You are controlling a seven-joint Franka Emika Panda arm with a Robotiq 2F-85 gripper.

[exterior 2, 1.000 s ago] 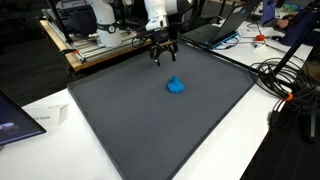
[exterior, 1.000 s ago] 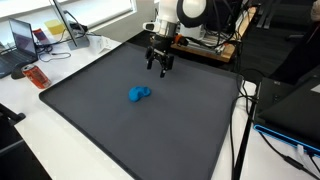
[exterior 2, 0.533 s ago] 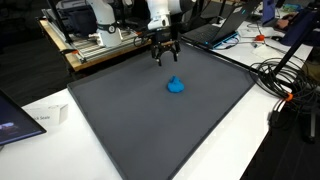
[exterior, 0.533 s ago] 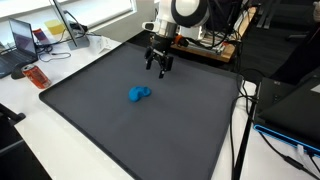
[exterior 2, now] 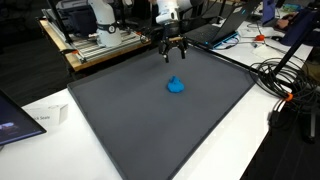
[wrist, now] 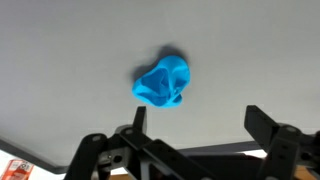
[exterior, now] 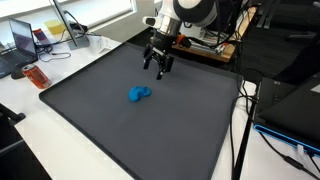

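Observation:
A small crumpled blue object [exterior: 139, 94] lies on the dark grey mat [exterior: 100, 120], near its middle; it also shows as the blue object [exterior 2: 176, 85] and, in the wrist view, as the blue object [wrist: 164, 82] just above the fingers. My gripper [exterior: 157, 71] hangs above the mat's far part, beyond the blue object and apart from it, also seen as the gripper [exterior 2: 173, 55]. In the wrist view the gripper [wrist: 197, 120] stands open, with nothing between its two black fingers.
The mat [exterior 2: 150, 130] covers a white table. A laptop [exterior: 24, 38], cables and an orange item [exterior: 35, 76] lie along one side. A rack of equipment [exterior 2: 90, 35] stands behind the arm. Cables [exterior 2: 285, 80] and a white box [exterior 2: 45, 118] sit beside the mat.
The arm's upper part has shifted slightly and the gripper has moved a little sideways above the mat's far part. The blue object has not moved.

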